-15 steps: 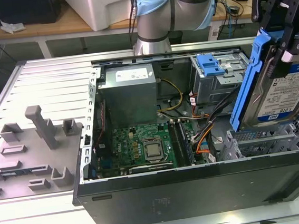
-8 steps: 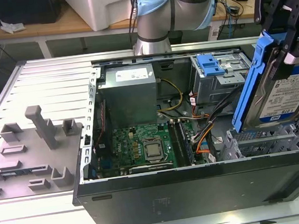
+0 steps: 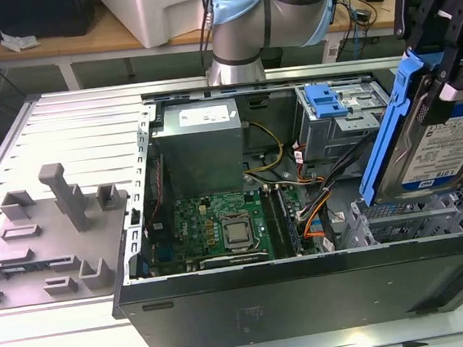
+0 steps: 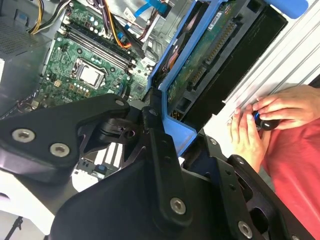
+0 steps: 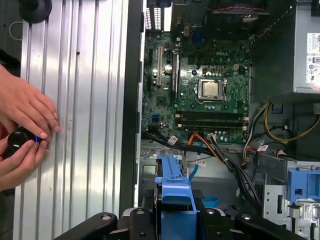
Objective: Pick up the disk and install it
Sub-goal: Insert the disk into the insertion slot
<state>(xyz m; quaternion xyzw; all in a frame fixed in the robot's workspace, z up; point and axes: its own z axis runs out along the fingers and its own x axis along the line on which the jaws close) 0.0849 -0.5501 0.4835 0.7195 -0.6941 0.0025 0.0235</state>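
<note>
My jaws grip the disk (image 3: 449,146), its long axis steeply tilted, hanging over the drive cage (image 3: 420,219).

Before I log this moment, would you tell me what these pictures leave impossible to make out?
Exterior view: the disk, held in the jaws, is cut off at that view's right edge.
Exterior view: the disk hides part of the drive cage behind it.
First wrist view: a person's hands cover a small black object; its identity is unclear.
Second wrist view: black linkage hides where the jaws meet the disk.
</note>
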